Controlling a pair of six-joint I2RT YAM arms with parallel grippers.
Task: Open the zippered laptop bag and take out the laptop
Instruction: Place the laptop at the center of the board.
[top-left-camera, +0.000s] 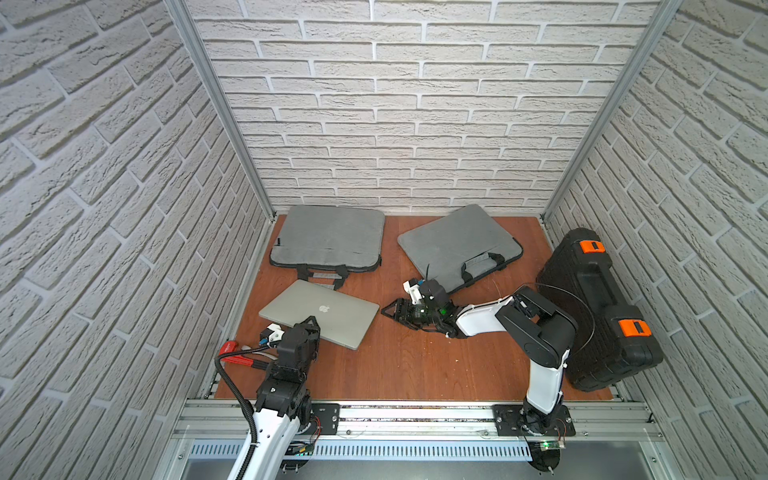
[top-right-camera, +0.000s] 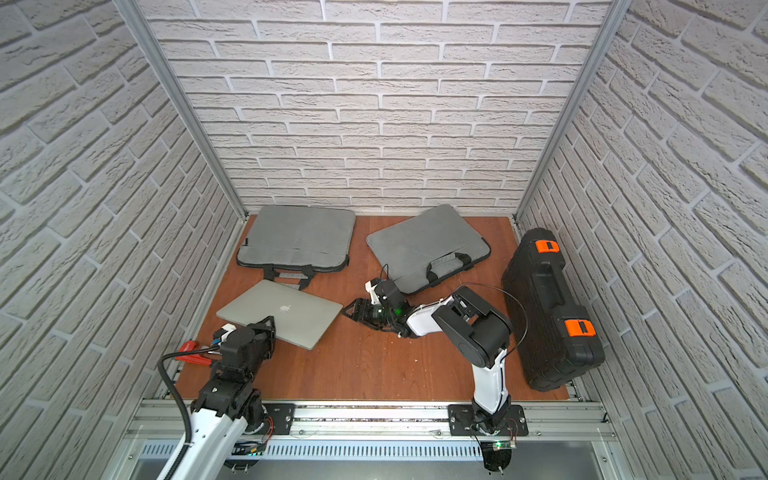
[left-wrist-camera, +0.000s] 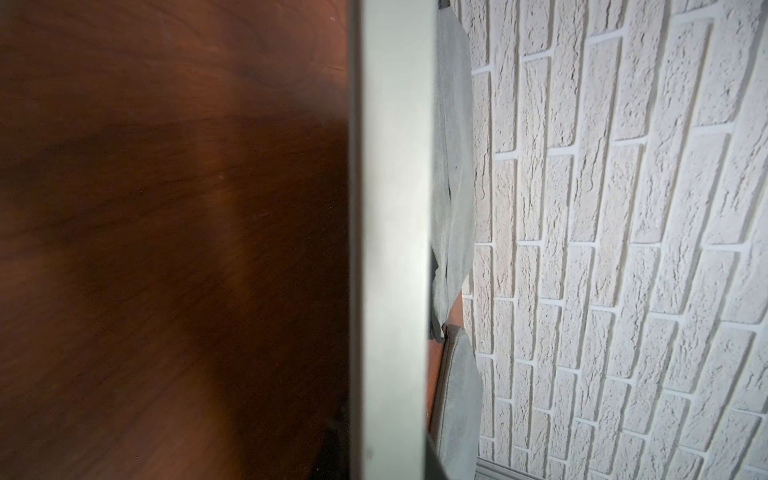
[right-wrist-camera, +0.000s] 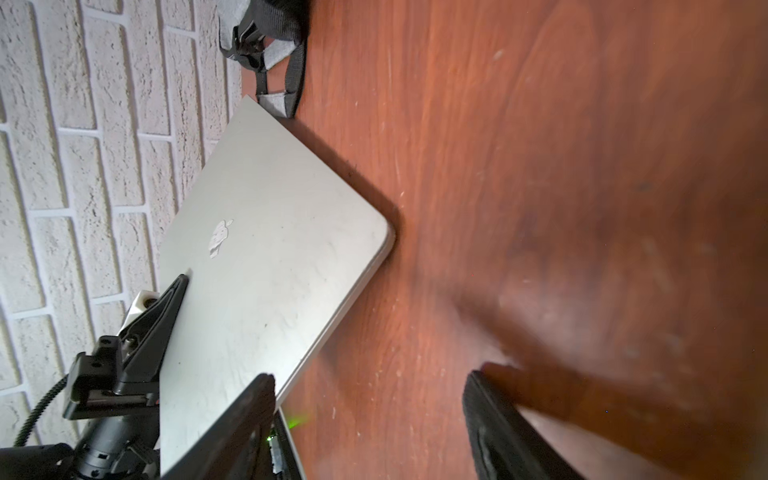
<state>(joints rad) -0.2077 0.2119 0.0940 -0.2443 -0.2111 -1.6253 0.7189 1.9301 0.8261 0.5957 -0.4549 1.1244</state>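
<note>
The silver laptop (top-left-camera: 322, 311) (top-right-camera: 280, 312) is out of the bags, its near edge held up off the wooden table (top-left-camera: 415, 365), front left. My left gripper (top-left-camera: 311, 323) (top-right-camera: 269, 323) is shut on the laptop's near edge, which fills the left wrist view as a silver band (left-wrist-camera: 390, 208). One black finger (right-wrist-camera: 166, 307) lies on the lid. A grey zippered laptop bag (top-left-camera: 328, 237) (top-right-camera: 297, 235) lies just behind the laptop, its handles toward it. My right gripper (top-left-camera: 388, 311) (right-wrist-camera: 370, 382) stands open low over the bare table, just right of the laptop, holding nothing.
A second grey bag (top-left-camera: 453, 245) (top-right-camera: 424, 245) lies at the back right, close behind the right wrist. A black case with orange latches (top-left-camera: 598, 307) stands along the right wall. A red tool (top-left-camera: 232, 353) lies by the left wall. Brick walls enclose three sides.
</note>
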